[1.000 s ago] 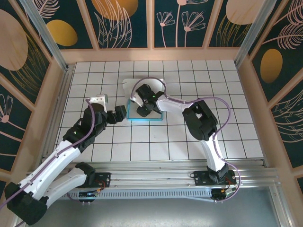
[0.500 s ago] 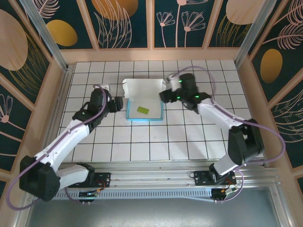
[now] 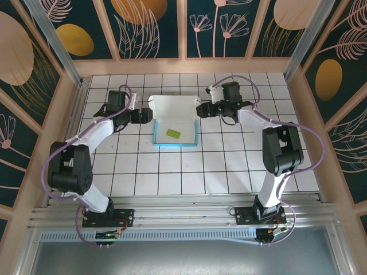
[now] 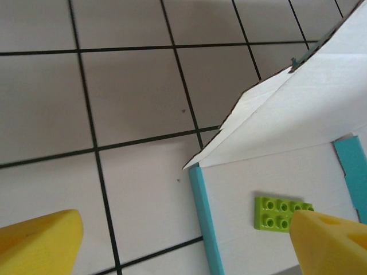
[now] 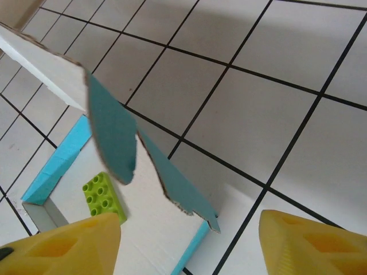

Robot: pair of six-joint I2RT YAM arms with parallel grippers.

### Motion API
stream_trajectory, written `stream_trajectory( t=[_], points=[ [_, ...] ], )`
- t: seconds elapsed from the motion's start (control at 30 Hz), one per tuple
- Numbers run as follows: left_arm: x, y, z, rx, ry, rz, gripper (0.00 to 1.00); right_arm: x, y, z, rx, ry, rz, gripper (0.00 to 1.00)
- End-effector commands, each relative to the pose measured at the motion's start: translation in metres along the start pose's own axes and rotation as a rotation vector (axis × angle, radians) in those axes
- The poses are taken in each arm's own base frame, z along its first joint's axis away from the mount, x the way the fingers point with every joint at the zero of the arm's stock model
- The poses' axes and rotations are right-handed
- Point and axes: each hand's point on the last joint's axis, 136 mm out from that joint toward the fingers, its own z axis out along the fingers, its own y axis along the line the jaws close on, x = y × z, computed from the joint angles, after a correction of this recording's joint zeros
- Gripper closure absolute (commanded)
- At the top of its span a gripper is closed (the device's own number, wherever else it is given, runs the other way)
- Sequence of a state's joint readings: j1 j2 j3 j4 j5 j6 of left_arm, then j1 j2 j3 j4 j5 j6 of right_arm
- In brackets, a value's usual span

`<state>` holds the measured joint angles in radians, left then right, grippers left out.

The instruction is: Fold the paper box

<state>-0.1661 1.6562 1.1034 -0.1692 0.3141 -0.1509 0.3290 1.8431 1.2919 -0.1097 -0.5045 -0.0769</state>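
The paper box point(image 3: 184, 127) lies open in the middle of the tiled table, white inside with a low turquoise rim. Its white lid point(image 3: 174, 106) stands up at the back. A small yellow-green brick point(image 3: 174, 133) lies on the box floor. My left gripper point(image 3: 147, 116) is open just left of the lid's left end, with the left turquoise wall point(image 4: 204, 223) between its yellow fingers point(image 4: 35, 243). My right gripper point(image 3: 200, 110) is open just right of the lid's right end, where a turquoise flap point(image 5: 112, 133) and side wall point(image 5: 175, 186) hang before its fingers point(image 5: 312, 246).
Wooden walls with dark floral panels point(image 3: 155, 28) close the table on three sides. A metal rail point(image 3: 183, 209) runs along the near edge by the arm bases. White tiles point(image 3: 172, 172) lie bare in front of the box.
The right gripper has lifted off the box floor and swung out to the lid's right end. The left arm has reached farther back to the lid's left end. The brick now lies uncovered.
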Motion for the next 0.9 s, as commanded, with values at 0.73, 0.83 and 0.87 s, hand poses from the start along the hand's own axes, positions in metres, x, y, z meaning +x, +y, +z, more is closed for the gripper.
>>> stream_trajectory(
  t=[0.73, 0.83, 0.87],
  points=[
    [-0.030, -0.021, 0.039, 0.194, -0.064, 0.049, 0.38, -0.017, 0.013, 0.015, 0.114, -0.094, 0.085, 0.48],
    [-0.027, -0.024, 0.043, 0.221, -0.042, 0.042, 0.42, -0.013, 0.011, 0.016, 0.133, -0.096, 0.128, 0.48],
    [-0.026, -0.027, 0.043, 0.239, -0.037, 0.043, 0.43, -0.011, 0.011, 0.016, 0.137, -0.097, 0.143, 0.48]
  ],
)
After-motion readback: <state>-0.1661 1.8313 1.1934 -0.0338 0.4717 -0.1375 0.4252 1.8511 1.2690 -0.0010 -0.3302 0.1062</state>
